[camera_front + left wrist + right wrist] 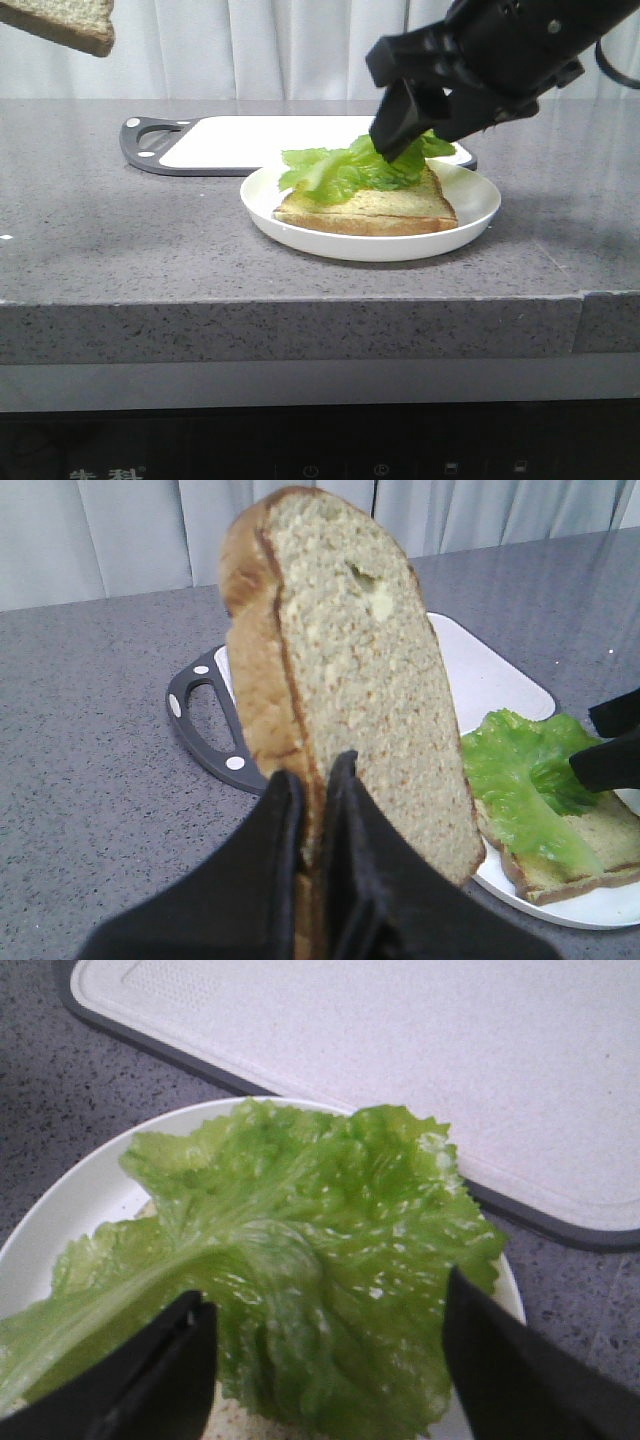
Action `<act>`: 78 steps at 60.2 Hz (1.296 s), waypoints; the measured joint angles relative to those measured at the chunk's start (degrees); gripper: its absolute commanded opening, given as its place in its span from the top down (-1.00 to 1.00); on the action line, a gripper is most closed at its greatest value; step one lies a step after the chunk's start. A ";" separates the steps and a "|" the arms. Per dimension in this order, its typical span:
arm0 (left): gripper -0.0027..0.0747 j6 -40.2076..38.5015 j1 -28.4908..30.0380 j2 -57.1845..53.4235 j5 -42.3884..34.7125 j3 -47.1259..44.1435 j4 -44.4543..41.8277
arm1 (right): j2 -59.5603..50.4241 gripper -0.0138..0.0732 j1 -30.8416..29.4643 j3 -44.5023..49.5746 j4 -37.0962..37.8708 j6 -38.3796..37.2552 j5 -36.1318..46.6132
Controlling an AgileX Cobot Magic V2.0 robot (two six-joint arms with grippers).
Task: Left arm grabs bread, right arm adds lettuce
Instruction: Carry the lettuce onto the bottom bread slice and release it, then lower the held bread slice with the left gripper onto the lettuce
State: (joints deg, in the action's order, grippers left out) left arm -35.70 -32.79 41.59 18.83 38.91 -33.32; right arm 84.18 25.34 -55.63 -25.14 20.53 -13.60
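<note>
My left gripper (312, 780) is shut on the bread (350, 680), a thick speckled slice with a darker crust. It holds the bread upright, high above the counter; in the front view only a corner of the bread (65, 22) shows at the top left. The lettuce (345, 168) lies on a thinner slice (370, 208) in a white plate (470, 215). My right gripper (398, 140) hangs right over the leaf's right end. In the right wrist view it (325, 1295) is open, its fingers on either side of the lettuce (300, 1220).
A white cutting board with a dark rim and handle (250, 140) lies behind the plate on the grey stone counter. The counter's front edge (300, 300) runs across the front view. Pale curtains hang behind.
</note>
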 measured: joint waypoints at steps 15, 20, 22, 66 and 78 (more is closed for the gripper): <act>0.99 0.00 0.00 0.00 0.00 0.00 0.02 | -7.41 -0.70 0.00 0.09 0.12 0.00 -3.13; 0.99 0.00 0.00 0.00 0.00 0.00 0.02 | -11.21 -0.37 0.00 1.09 0.48 0.00 -4.40; 0.99 0.00 0.00 0.17 0.00 0.00 0.02 | -12.87 -0.21 0.00 1.68 0.58 0.00 -4.67; 0.98 6.69 -1.09 25.46 0.76 15.82 27.78 | -56.47 0.83 0.00 24.14 6.92 0.73 -4.36; 0.98 36.81 -1.01 33.60 7.84 25.02 64.46 | -59.53 0.83 0.00 25.84 7.70 0.85 -6.18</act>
State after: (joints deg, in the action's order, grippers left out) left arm 1.11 -33.80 75.19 26.67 63.93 31.15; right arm 24.65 25.34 -29.79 -17.44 21.38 -19.78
